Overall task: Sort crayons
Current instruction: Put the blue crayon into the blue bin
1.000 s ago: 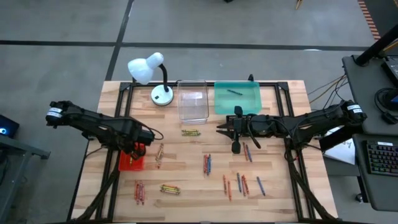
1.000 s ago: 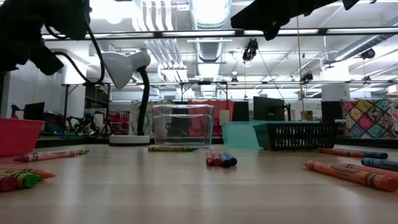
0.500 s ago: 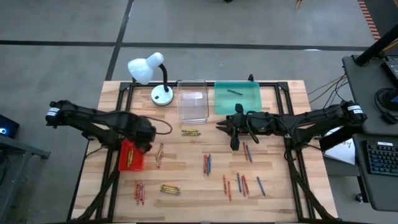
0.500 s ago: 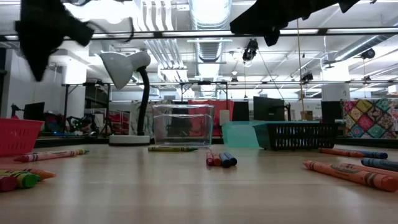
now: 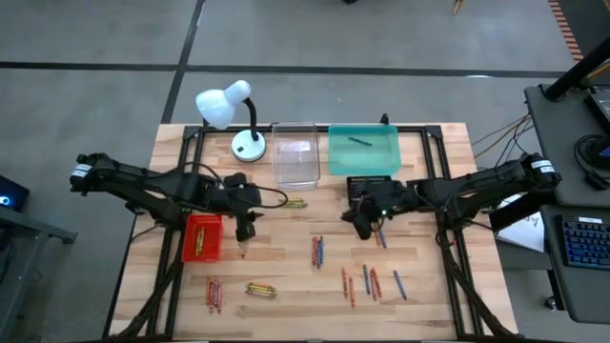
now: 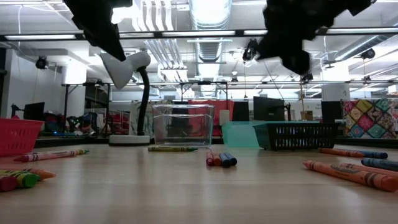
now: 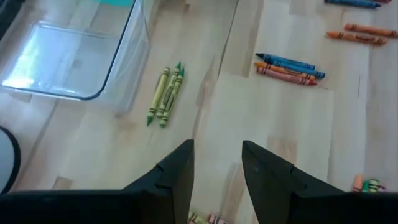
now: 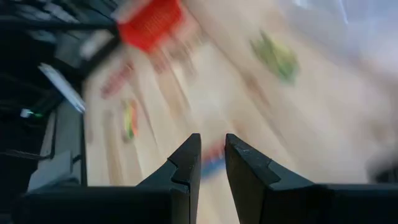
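Crayons lie scattered on the wooden table: a green-yellow trio (image 5: 294, 203) (image 7: 165, 94), a red-orange-blue group (image 5: 317, 251), orange ones (image 5: 244, 236) and a group (image 5: 372, 281) toward the near right. My left gripper (image 5: 246, 227) (image 7: 217, 168) hangs open above the table, just right of the red tray (image 5: 202, 236), with nothing between its fingers. My right gripper (image 5: 364, 227) (image 8: 212, 163) hovers on the near side of the black tray (image 5: 372, 183), tipped down. Its fingers stand a narrow gap apart and are empty.
A white desk lamp (image 5: 233, 110), a clear tray (image 5: 295, 162) and a teal tray (image 5: 362, 150) with one crayon in it stand along the far edge. A yellow crayon lies in the red tray. The green-yellow crayons lie between the two grippers.
My left gripper has risen from over the red tray and swung toward the table's right, rolling as it went; a yellow crayon now shows in that tray. My right gripper has rolled and tipped downward, sinking a little toward the near edge and uncovering the black tray.
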Available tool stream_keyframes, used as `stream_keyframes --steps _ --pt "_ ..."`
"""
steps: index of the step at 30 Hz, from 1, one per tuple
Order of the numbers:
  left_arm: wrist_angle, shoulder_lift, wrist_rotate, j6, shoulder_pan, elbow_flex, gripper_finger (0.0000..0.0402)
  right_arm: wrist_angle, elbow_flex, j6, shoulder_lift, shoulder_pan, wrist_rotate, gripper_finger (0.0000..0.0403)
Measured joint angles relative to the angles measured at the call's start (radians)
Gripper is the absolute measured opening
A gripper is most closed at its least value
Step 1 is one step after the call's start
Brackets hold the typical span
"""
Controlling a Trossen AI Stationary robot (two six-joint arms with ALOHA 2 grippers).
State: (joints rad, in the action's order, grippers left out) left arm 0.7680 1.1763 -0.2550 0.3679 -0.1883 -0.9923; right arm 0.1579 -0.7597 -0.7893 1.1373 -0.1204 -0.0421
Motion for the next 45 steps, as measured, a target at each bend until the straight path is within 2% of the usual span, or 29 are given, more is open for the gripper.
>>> stream_keyframes --steps 6,8,12,27,34,40,45 --pt "0.001 0.000 0.000 0.008 -0.015 0.001 0.0118 0.401 0.000 -0.406 0.051 -0.063 0.094 0.0063" --pt "-0.001 0.000 0.000 0.001 -0.020 0.001 0.0118 0.529 0.000 -0.501 0.076 -0.090 0.133 0.0063" --pt "-0.007 0.000 -0.001 -0.019 -0.022 0.003 0.0118 0.664 -0.003 -0.610 0.110 -0.124 0.148 0.0063" --pt "-0.024 0.000 -0.087 -0.072 -0.021 0.006 0.0118 0.657 -0.006 -0.627 0.224 -0.130 0.120 0.0063" --pt "-0.025 0.000 -0.088 -0.072 -0.021 0.007 0.0118 0.641 -0.006 -0.612 0.254 -0.128 0.117 0.0063" --pt "-0.027 0.000 -0.097 -0.072 -0.021 0.007 0.0118 0.625 -0.006 -0.618 0.245 -0.127 0.035 0.0063" --pt "-0.028 0.000 -0.098 -0.072 -0.021 0.008 0.0118 0.615 -0.006 -0.614 0.263 -0.117 0.016 0.0063"
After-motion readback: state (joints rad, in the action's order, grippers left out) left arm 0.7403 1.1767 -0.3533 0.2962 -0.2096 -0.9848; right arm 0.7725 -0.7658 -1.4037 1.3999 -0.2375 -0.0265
